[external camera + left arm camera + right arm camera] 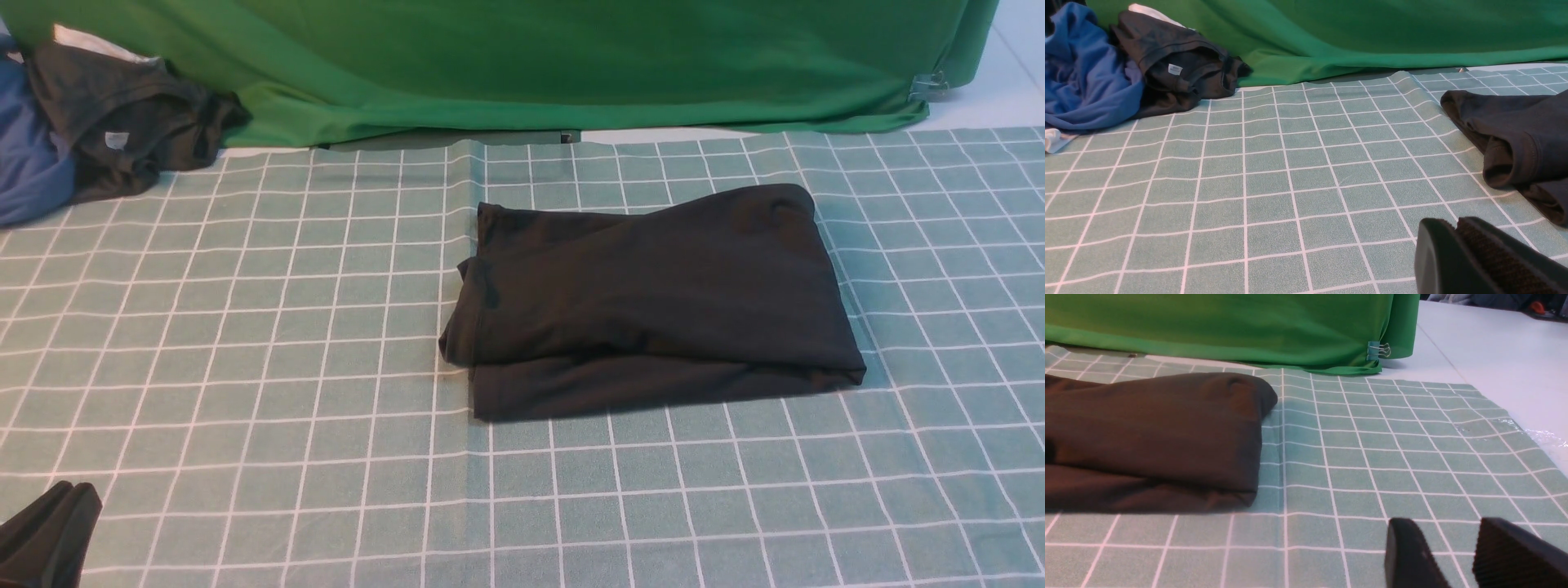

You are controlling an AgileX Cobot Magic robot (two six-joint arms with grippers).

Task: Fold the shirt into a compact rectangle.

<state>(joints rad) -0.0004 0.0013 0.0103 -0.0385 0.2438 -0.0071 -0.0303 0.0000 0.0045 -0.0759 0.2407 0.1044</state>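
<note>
The black shirt [653,302] lies folded into a rough rectangle on the green checked tablecloth [245,367], a little right of centre. Its left end [1515,139] shows layered hems in the left wrist view; its rounded right end [1167,437] shows in the right wrist view. My left gripper [65,490] sits at the near left corner, well away from the shirt, jaws pressed together on nothing [1455,222]. My right gripper [1447,524] hovers over bare cloth to the right of the shirt, its jaws apart with nothing between them; it is outside the front view.
A dark grey garment [122,122] with a pale tag and a blue garment [28,155] are heaped at the far left corner. A big green cloth [531,65] hangs along the back, held by a binder clip [1378,351]. White tabletop [1494,355] lies beyond the tablecloth's right edge.
</note>
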